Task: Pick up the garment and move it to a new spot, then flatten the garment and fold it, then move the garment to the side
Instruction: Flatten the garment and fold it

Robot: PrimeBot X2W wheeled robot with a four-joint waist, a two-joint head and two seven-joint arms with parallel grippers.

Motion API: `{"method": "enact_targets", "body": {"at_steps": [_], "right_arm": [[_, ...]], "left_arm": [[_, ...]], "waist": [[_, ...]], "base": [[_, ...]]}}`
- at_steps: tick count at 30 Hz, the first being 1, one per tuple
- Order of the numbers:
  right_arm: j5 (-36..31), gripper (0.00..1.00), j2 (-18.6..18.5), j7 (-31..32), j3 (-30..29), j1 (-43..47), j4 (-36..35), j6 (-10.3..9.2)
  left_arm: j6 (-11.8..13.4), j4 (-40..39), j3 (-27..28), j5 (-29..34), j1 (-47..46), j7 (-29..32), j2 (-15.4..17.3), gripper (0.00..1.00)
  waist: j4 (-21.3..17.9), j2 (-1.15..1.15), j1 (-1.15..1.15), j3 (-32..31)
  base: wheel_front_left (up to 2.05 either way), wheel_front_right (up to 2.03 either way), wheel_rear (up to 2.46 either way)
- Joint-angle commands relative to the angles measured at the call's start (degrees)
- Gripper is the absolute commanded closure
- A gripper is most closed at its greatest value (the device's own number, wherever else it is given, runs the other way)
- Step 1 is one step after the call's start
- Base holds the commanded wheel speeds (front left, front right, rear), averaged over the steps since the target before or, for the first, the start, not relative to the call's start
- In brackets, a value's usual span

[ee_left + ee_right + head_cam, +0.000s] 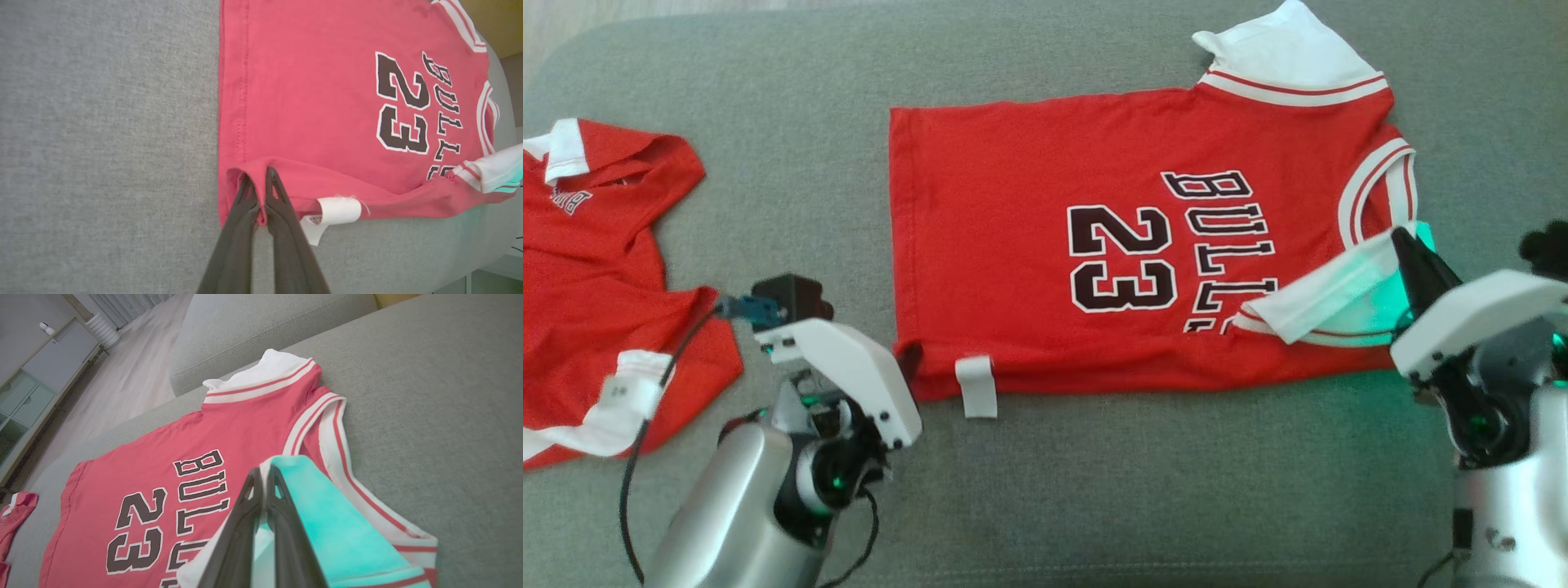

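The garment (1029, 245) is laid flat on the cushion (1094, 490), with bare grey surface at its 6 o'clock. Its 7 o'clock hem corner is clamped by the left gripper (257, 176), its 4 o'clock white sleeve by the right gripper (263, 473), both closed tight on fabric. Two jerseys are counted, the second jersey (596, 269) at 9 o'clock.

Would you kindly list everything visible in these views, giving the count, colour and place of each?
jersey: one, red with white trim and black "23" print, spread flat at the centre of the sofa
second garment: one, red and white, crumpled at the left edge of the head view
care label: one, white, on the jersey's near edge
sofa: one, grey, beneath both garments
cabinet: one, pale, in the background of the right wrist view
left gripper: one, dark, shut on the jersey's hem corner
right gripper: one, dark, shut on the jersey's white sleeve
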Motion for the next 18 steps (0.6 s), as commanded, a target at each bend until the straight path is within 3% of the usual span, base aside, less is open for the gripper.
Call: {"method": "enact_targets", "body": {"at_steps": [1, 11, 14, 16, 18], "right_arm": [[-0.53, 1.00, -0.74, -0.20, 1.66, -2.91, -1.43, 0.43], [-2.00, 1.00, -2.05, -3.06, 1.75, -6.45, 3.55, 0.43], [-2.35, 1.00, -2.03, -4.46, 1.34, -7.19, 4.91, 0.43], [-2.56, 1.00, -1.98, -4.87, 1.36, -7.44, 5.37, 0.43], [-2.87, 1.00, -1.81, -6.05, 1.13, -8.13, 6.20, 0.43]], "left_arm": [[0.26, -1.21, 3.18, -0.25, -3.49, 0.11, 0.52, 1.00], [-0.39, 3.66, 2.75, -1.22, -9.31, 1.64, -1.09, 0.98], [-0.74, 5.12, 2.59, -1.57, -10.25, 1.94, -1.44, 0.79], [-0.85, 5.53, 2.55, -1.61, -10.45, 1.93, -1.45, 0.76], [-1.02, 6.20, 2.60, -1.78, -10.72, 1.89, -1.49, 0.60]], "waist": [[0.17, 0.00, 0.00, 0.03], [1.11, 0.00, 0.00, 0.66], [0.86, 0.00, 0.00, 0.61], [0.74, 0.00, 0.00, 0.56], [0.53, 0.00, 0.00, 0.48]], "base": [[0.00, 0.00, 0.00], [0.00, 0.00, 0.00], [0.00, 0.00, 0.00], [0.00, 0.00, 0.00], [0.00, 0.00, 0.00]]}}
